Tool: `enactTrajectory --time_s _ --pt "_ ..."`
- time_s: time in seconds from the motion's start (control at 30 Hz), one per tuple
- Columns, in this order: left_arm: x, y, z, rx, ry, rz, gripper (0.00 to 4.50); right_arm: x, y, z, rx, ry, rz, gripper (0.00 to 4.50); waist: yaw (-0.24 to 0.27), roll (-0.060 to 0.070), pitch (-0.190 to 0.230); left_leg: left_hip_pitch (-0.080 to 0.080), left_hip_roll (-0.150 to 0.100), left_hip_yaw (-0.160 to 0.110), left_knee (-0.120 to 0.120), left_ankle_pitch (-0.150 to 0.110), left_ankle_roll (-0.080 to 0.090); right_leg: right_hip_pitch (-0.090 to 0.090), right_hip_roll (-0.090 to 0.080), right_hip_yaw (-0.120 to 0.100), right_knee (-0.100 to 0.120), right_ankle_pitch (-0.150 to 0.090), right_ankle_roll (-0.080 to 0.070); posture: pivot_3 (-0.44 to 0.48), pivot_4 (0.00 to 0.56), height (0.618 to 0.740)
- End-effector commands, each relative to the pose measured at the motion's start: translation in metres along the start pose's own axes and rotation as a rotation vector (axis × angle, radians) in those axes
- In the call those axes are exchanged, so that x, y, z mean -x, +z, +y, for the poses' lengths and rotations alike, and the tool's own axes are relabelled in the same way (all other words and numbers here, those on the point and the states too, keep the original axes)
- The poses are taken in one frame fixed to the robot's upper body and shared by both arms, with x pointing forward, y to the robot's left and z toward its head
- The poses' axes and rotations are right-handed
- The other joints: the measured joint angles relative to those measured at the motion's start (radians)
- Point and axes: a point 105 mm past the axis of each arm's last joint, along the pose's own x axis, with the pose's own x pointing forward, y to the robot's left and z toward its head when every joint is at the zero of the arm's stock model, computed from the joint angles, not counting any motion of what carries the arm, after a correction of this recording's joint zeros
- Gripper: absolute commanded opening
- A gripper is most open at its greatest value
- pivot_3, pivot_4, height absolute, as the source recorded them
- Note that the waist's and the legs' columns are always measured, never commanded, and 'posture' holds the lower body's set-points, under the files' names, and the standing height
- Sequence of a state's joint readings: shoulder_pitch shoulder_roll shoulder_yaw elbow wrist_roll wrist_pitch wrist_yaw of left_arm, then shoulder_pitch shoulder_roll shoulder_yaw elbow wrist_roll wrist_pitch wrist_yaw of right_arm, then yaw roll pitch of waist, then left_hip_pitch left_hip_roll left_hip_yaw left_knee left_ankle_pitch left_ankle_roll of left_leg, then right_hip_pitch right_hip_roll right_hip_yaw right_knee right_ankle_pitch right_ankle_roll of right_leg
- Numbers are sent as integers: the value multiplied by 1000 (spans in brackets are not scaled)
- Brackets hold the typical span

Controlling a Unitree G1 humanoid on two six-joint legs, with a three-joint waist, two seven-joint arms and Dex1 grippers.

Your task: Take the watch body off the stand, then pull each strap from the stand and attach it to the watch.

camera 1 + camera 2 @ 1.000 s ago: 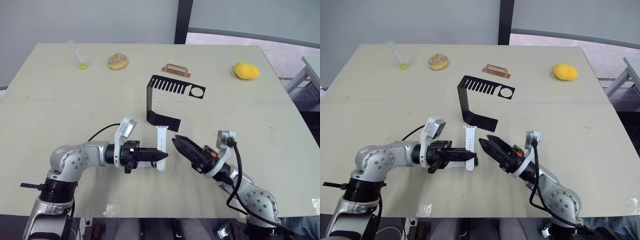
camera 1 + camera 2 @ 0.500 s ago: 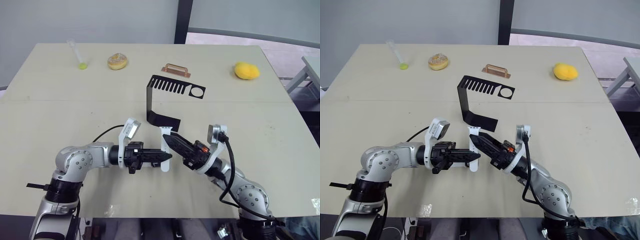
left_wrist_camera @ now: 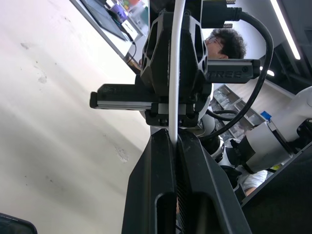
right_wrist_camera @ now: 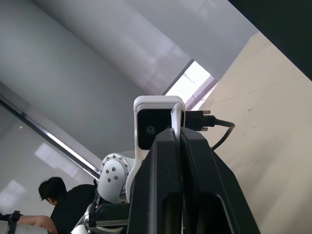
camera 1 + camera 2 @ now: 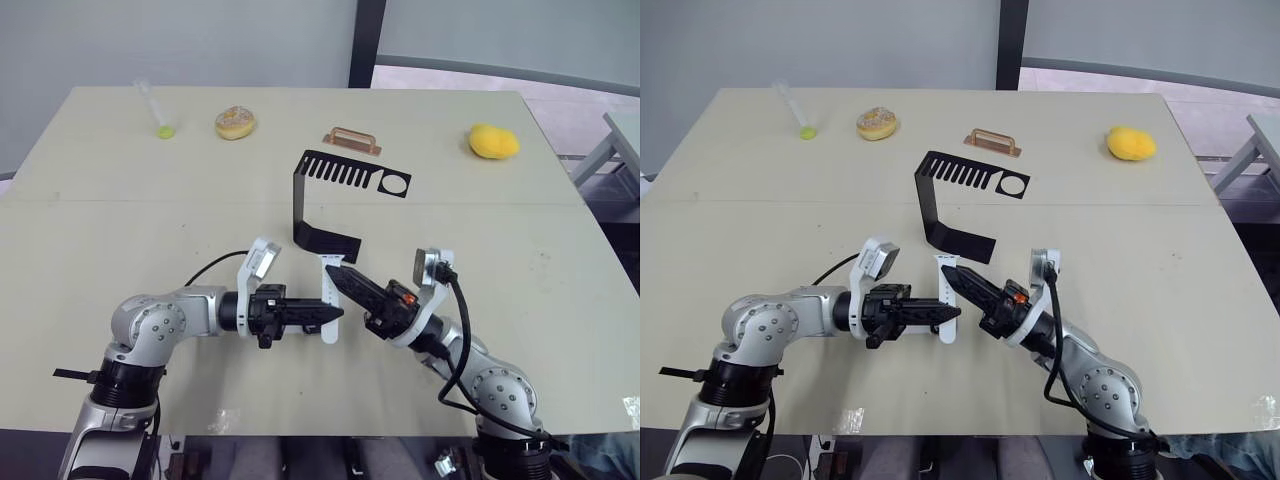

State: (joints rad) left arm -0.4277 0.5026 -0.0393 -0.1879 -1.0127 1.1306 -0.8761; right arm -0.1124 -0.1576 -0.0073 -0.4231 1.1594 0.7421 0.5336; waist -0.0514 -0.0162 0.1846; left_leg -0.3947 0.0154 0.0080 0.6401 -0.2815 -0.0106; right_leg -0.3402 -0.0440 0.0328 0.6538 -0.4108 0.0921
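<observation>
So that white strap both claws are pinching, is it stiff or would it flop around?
Probably bendy: the strap is very thin edge-on in the left wrist view. It likely weighs little, since the left gripper holds it by one end. The right gripper pinches its other end, perhaps to steady it.

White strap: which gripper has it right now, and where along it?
Both. The left gripper is shut on the white strap at its lower part; the right gripper is shut on its upper end, near the stand.
</observation>
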Motion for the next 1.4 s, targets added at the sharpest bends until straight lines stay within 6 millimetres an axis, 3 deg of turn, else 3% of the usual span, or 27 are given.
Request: enactTrajectory --time_s 0.03,0.27,0.37,0.43,0.6,0.63,0.73,0.83,0.93,1.13,1.4 --pt "-3 3 -7 -49 -16 2 0 -1 4 11 -18 66 -33 50 0 0 0 0 0 0 0 0 0 0 0 0 0 0 0 0 150 740" --pt "-1 0 -12 -87 -46 12 0 0 4 18 -39 105 -27 50 -1 0 0 0 0 0 -1 0 0 0 0 0 0 0 0 0 150 740" --pt "2 -2 -21 -314 -41 61 928 0 12 23 37 107 -34 0 -3 0 0 0 0 0 -1 0 0 0 0 0 -1 0 0 0 150 740" --pt "13 -3 -20 -525 8 95 1822 3 21 23 178 71 -29 0 -3 0 0 0 0 1 -5 1 -1 -1 0 1 -3 0 0 0 150 740" --pt "54 8 -4 -936 189 145 4302 27 35 15 559 -45 61 0 11 0 0 2 -1 2 -9 4 -3 0 0 1 -6 0 0 0 150 740" --pt "61 6 -2 -998 196 185 4415 32 37 13 622 -56 85 0 16 0 0 2 -1 2 -10 3 -2 0 0 1 -7 0 0 0 150 740" --pt "82 3 7 -1039 246 262 4415 50 37 9 761 -80 163 0 23 0 0 2 -1 2 -11 3 -1 0 0 1 -9 0 0 0 150 740" --pt "104 -1 16 -970 328 284 4415 74 52 2 834 -169 166 0 23 0 0 1 -1 2 -11 2 1 0 -1 1 -9 0 0 0 150 740" --pt "113 -12 25 -909 379 334 4415 96 60 -2 911 -235 209 0 22 0 0 1 -1 2 -10 1 1 1 -1 1 -9 0 0 0 150 740" --pt "91 -21 31 -869 370 328 4415 126 66 -4 975 -324 252 0 23 0 0 2 -1 2 -10 2 2 1 -1 1 -7 0 0 0 150 740" --pt "47 -33 36 -817 299 364 4415 121 63 2 970 -310 237 0 22 0 0 3 -1 3 -9 2 2 2 0 1 -6 0 0 0 150 740"
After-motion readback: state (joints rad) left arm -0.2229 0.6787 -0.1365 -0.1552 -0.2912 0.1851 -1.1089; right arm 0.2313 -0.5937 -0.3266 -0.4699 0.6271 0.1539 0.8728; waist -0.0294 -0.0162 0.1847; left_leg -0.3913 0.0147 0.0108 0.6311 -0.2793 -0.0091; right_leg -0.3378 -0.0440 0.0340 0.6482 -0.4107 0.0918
